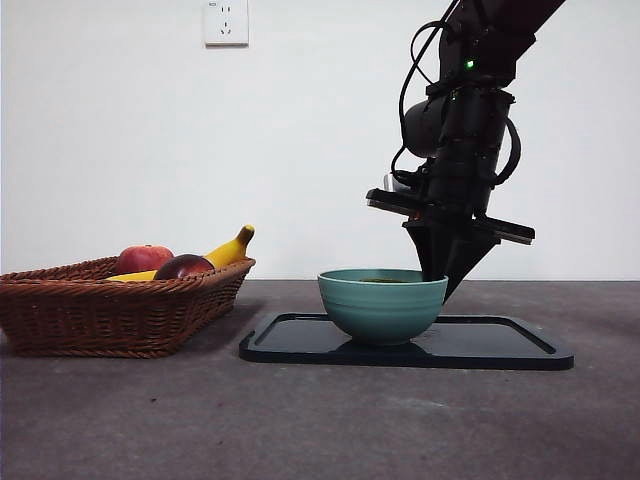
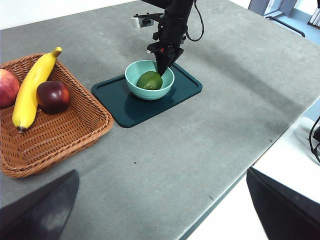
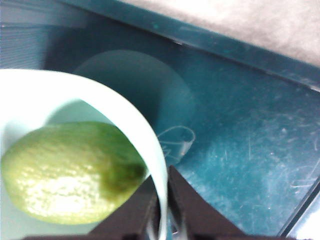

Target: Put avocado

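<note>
avocado (image 2: 149, 80) | green, bumpy, oval | lying in teal bowl (image 2: 135, 86)

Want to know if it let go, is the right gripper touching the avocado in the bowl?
Cannot tell. In the right wrist view the right gripper straddles the bowl rim beside the avocado, and the inner jaw's edge meets the fruit's outline, so neither contact nor gap shows plainly.

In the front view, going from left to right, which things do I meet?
basket → red apple → dark fruit → banana → bowl on the tray → right gripper at the bowl's rim
</note>
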Tool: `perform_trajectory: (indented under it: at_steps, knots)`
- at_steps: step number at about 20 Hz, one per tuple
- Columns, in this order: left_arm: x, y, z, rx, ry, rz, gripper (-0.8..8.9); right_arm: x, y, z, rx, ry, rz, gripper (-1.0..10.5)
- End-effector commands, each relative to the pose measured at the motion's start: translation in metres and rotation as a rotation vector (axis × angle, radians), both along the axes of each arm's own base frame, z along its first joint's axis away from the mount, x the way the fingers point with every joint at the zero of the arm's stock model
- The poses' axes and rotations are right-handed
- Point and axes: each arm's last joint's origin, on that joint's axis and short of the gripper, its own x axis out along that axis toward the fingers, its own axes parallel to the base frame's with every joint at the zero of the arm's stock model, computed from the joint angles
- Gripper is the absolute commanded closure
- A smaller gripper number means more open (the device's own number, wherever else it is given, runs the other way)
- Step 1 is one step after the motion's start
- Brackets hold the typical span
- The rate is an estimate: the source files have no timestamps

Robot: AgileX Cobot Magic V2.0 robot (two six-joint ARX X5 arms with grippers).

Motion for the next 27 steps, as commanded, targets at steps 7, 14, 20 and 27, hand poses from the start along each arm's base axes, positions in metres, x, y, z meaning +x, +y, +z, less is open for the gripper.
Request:
perform_trajectory:
  at_steps: [7, 14, 20, 27]
  knots:
    - [0.000, 0.001, 0.003, -0.014, -0.013, -0.005, 2.59, 0.005, -0.001, 0.036, -0.147, -0.066, -0.004, 4.4]
    - [0.000, 0.001, 0.003, -0.015, -0.014, -0.005, 2.59, -0.079, -0.029, 0.189, -0.189, -0.388, -0.018, 3.6]
    - [0.000, 0.001, 0.003, -0.015, -0.015, -0.005, 2.59, -0.190, -0.047, 0.237, -0.103, -0.580, 0.058, 3.7]
    - [0.000, 0.001, 0.004, -0.017, -0.016, -0.005, 2.59, -0.297, -0.072, 0.198, 0.088, -0.773, 0.163, 3.7]
